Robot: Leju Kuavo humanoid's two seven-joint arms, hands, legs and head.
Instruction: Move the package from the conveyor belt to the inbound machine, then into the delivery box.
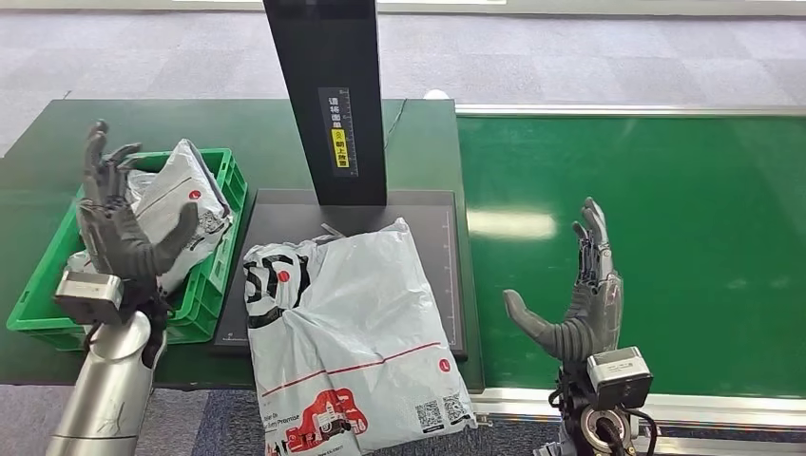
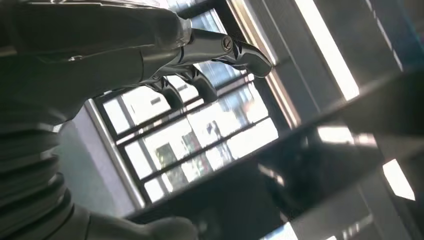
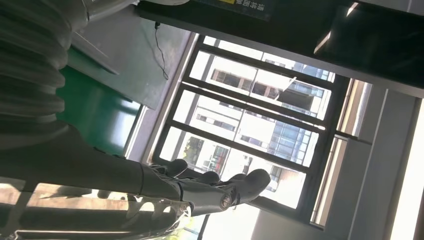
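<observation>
A grey plastic mailer package (image 1: 352, 337) with red and black print lies flat on the black plate of the inbound machine (image 1: 432, 218), its near end hanging over the table's front edge. My left hand (image 1: 114, 218) is raised, fingers spread and empty, over the near side of the green delivery box (image 1: 214, 275). Over the green conveyor belt (image 1: 665, 237), to the right of the package, my right hand (image 1: 575, 299) is raised and open, holding nothing. In the wrist views both hands (image 2: 100, 45) (image 3: 165, 192) point up at windows.
Another grey mailer (image 1: 181, 204) stands tilted inside the green box. The machine's black post (image 1: 328, 95) rises behind the plate with a yellow label. A dark green table (image 1: 238, 123) carries box and machine. The belt's metal rail (image 1: 665, 408) runs along the near edge.
</observation>
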